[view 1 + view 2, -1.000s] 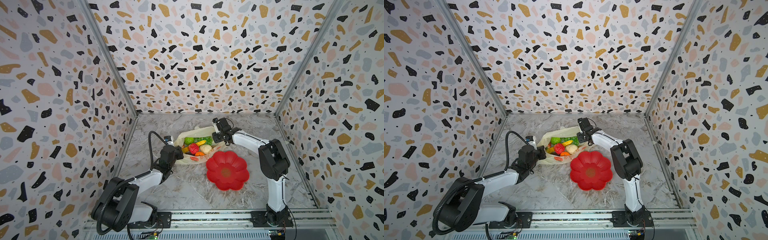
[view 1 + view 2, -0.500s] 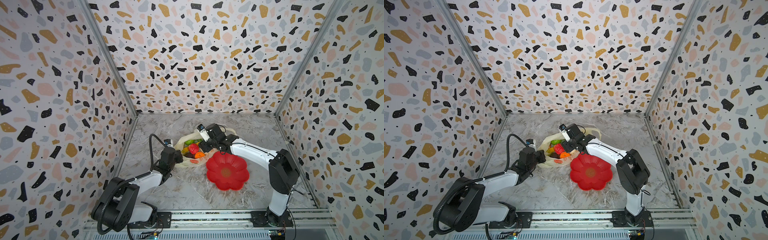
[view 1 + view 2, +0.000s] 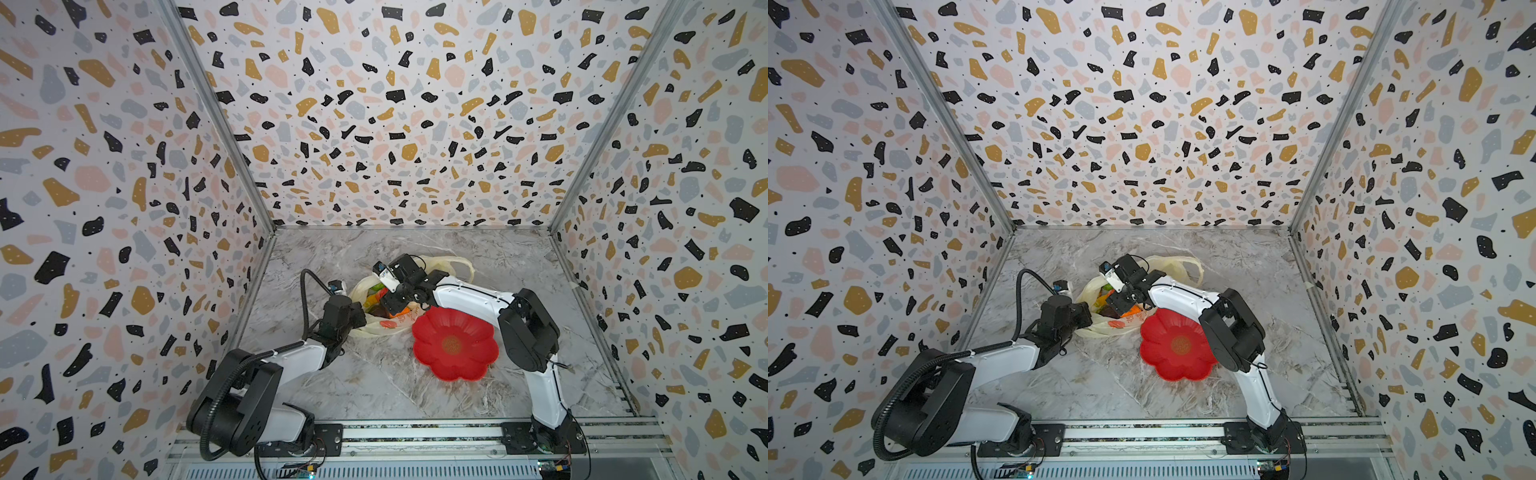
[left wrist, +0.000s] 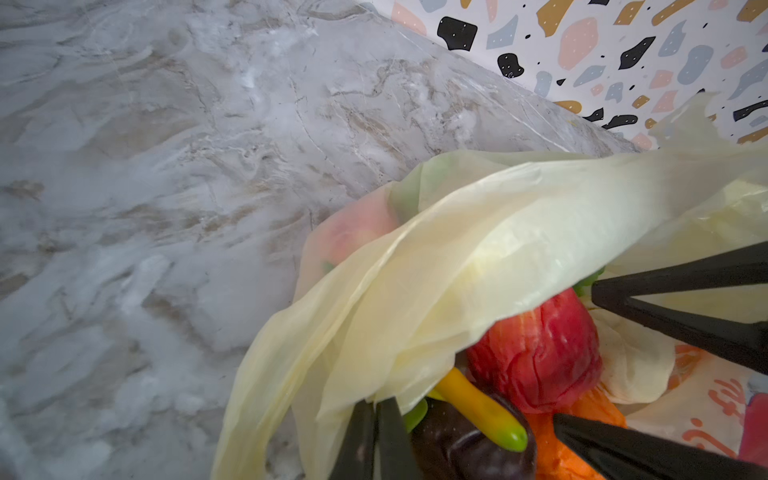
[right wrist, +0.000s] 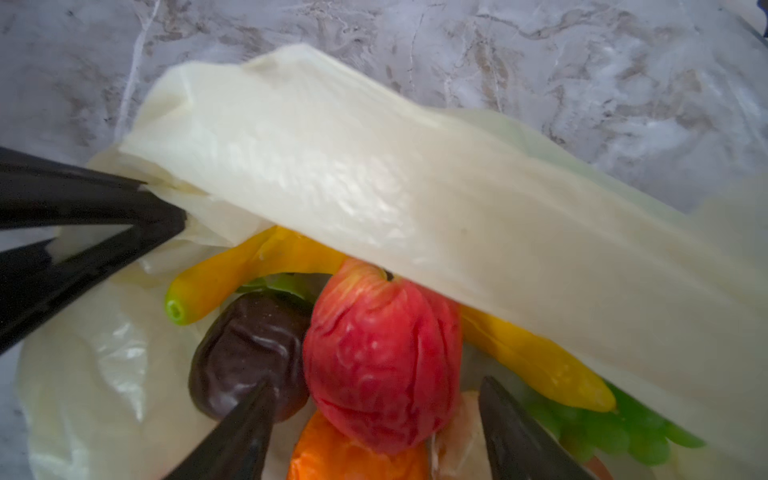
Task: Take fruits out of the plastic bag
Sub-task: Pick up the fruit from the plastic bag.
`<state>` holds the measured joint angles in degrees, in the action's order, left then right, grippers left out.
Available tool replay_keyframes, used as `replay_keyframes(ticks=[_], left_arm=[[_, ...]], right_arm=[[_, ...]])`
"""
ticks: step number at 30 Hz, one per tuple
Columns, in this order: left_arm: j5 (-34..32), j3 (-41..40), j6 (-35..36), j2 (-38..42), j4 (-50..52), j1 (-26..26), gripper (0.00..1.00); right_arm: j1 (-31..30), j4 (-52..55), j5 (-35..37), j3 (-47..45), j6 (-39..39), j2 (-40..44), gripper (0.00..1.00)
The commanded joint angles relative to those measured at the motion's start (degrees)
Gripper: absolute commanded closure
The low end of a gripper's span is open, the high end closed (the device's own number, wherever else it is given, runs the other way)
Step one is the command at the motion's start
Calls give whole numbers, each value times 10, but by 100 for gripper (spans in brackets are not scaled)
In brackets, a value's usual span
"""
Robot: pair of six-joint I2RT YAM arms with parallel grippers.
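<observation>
In both top views the plastic bag (image 3: 376,329) lies a little below the middle of the frame on the marble tabletop (image 3: 374,386), just up and to the left of the red flower-shaped plate (image 3: 455,345). The plate holds nothing, so I judge the first pick is the step in hand. The left gripper (image 4: 376,409) is pinched shut on the bag's rim and holds the film up, so the mouth gapes. The right gripper (image 5: 376,384) reaches into that mouth with its claw spread wide and empty, one finger on each side of the red apple (image 5: 382,357). The apple sits among a banana (image 5: 232,282), a dark purple fruit (image 5: 249,353), an orange (image 5: 353,453) and green grapes (image 5: 615,428). To do this well, I would leave the left pinch raised and steady, since a broad flap of film overhangs the apple's far side and could sag onto it. The right claw should sink until its fingers (image 5: 245,428) flank the apple's widest part. One finger stands close to the dark purple fruit, so a slight shift toward the apple would keep it from pinching both. The apple's skin looks wrinkled and soft, so close gently and only until it is firm. Then lift it out through the opening, clear of the flap, before swinging toward the plate. The likeliest fault is catching film between a finger and the fruit, which would drag the whole bag along.
</observation>
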<state>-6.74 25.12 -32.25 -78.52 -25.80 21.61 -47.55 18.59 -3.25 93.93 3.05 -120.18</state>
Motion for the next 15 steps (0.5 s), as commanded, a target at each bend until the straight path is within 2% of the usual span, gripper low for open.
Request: replay_keyframes(ticks=[1,5,9,15], left_arm=[[-12,6,-3,9,-22,3,94],[-12,5,-3,13,-21,3,94],[-15,4,-2,16,-20,3,94],[-21,5,0,23,-14,3,94]], right_arm=[[2,21,7,34,10,-14,22],[-2,28,20,64,7,-45,23],[-3,44,26,97,2,-71,28],[-14,61,28,126,0,-83,43]])
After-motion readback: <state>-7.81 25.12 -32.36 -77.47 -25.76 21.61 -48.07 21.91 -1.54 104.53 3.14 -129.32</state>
